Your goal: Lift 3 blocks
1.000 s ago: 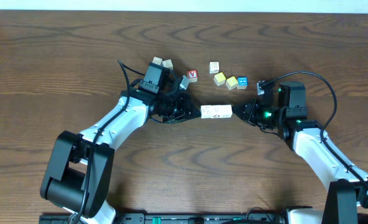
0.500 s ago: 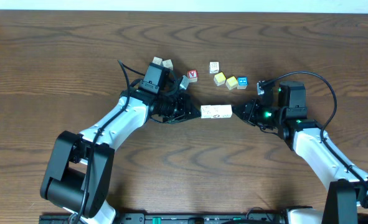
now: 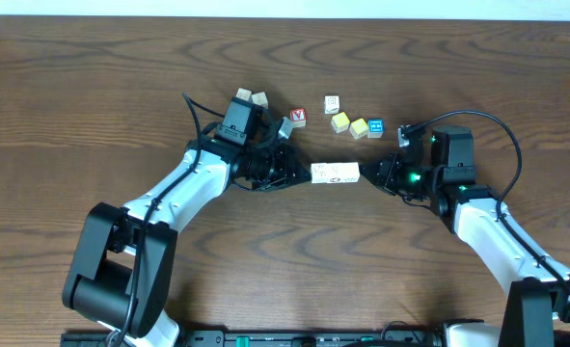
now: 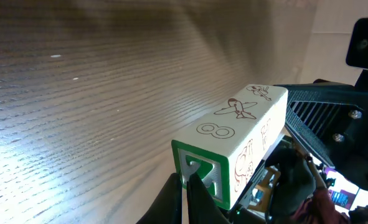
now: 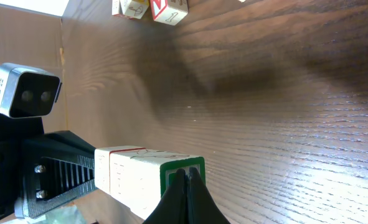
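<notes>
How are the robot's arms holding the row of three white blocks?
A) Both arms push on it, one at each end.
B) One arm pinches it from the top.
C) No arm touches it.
A: the left end effector and the right end effector, both shut, press against opposite ends of the row of blocks.

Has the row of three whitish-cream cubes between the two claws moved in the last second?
No. The row of three whitish-cream cubes lies just as far below and left of the small blue cube as before.

Matt blocks (image 3: 335,173) — grained wood table (image 3: 92,96)
</notes>
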You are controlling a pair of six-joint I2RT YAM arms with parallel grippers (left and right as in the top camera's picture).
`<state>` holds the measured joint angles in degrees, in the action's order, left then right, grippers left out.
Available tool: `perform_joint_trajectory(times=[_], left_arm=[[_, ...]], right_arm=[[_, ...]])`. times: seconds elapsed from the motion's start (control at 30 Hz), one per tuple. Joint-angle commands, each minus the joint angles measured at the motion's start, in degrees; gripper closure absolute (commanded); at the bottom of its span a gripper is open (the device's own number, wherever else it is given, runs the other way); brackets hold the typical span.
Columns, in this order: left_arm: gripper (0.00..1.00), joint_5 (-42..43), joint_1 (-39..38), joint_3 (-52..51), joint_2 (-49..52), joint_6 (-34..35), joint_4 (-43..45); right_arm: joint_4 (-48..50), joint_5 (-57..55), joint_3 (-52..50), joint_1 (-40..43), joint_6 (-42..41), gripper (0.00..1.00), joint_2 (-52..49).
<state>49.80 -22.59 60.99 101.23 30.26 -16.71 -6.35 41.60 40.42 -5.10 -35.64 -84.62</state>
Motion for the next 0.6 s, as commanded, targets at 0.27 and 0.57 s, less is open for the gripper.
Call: perform_joint_trajectory(times=[0.27,0.57], left_arm=[[0.93,3.98,-2.25,1.57,-1.25,0.5,0.72],[0.93,3.5,-2.25,1.57,-1.25,0.52,0.7]], right_arm=[[0.13,9.66,-0.31,-3.19,-0.76,0.99,-0.02],[0.13,9.66,-0.31,-3.19,-0.76,0.99,-0.02]])
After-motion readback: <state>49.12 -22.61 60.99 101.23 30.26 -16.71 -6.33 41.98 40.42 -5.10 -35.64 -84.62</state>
